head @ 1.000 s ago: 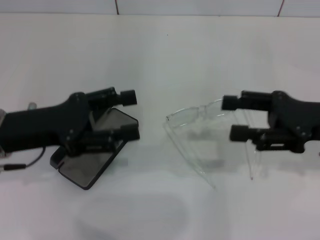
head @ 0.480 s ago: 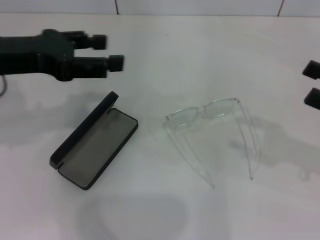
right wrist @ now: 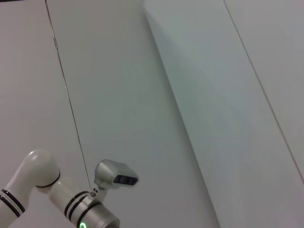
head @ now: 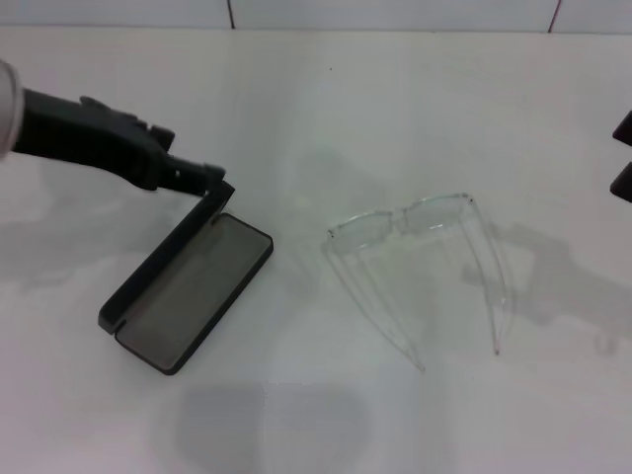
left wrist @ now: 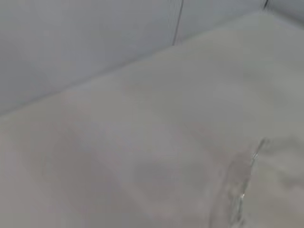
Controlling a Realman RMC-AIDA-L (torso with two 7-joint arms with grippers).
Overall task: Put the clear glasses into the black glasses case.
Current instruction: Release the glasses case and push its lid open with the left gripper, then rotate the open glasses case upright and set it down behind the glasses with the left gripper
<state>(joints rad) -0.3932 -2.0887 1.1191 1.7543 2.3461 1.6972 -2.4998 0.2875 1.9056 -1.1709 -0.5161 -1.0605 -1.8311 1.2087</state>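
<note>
The black glasses case (head: pixel 188 294) lies open at the left of the table, its grey lining up and its lid standing along the far-left side. The clear glasses (head: pixel 410 222) rest right of it, temple arms unfolded and pointing toward me. My left gripper (head: pixel 202 180) reaches in from the upper left, its tip at the far end of the case's lid. Only the tips of my right gripper (head: pixel 624 154) show at the right edge, apart and holding nothing, well clear of the glasses. A faint clear edge of the glasses (left wrist: pixel 235 202) shows in the left wrist view.
The white table (head: pixel 326 415) carries only the case and the glasses. A white wall (head: pixel 395 12) with seams runs along the back edge. The right wrist view faces away from the table toward a white robot arm (right wrist: pixel 57 194).
The left gripper swung down from the upper left to the far end of the case's lid. The right gripper pulled back from the glasses to the right edge. Case and glasses have not moved.
</note>
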